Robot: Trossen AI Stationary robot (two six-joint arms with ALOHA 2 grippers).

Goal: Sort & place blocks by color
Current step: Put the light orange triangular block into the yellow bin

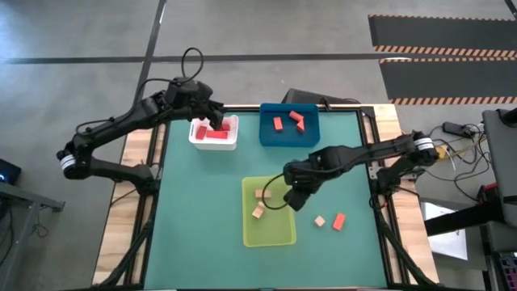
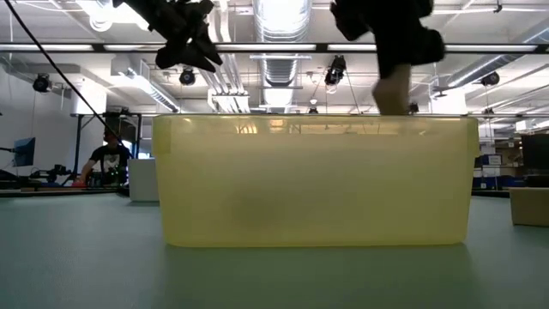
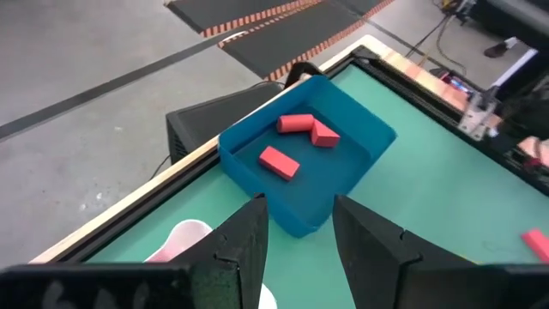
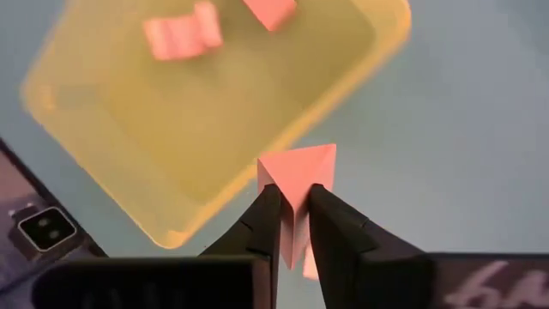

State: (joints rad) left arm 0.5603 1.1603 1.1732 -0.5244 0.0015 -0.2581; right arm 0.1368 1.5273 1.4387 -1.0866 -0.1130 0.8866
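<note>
Pale tan wood shows between the fingers of the right gripper [image 4: 292, 225], which pinch a small wedge block [image 4: 298, 184] by its lower part, the pointed faces sticking out beyond the fingertips. That gripper hangs just off the near right edge of the yellow-green bin [image 1: 269, 233], with the block held in the air above the rim rather than resting on anything. Ahead of it, inside the bin, lie three more tan blocks [image 1: 259, 203]. Behind it on the green table [image 1: 202, 226] sit a loose tan cube [image 1: 320, 221] and an orange-red bar [image 1: 338, 221], close together but apart.

Over at the far side, the left gripper [image 3: 298, 242] hovers at the white bin [image 1: 230, 142] with its fingers spread and nothing between them. Deep red blocks [image 1: 215, 133] lie under it in that bin; how many is hard to tell from above. Beyond its fingertips stands the blue bin [image 3: 360, 167], holding three orange-red blocks [image 3: 298, 141], two of them touching.
</note>
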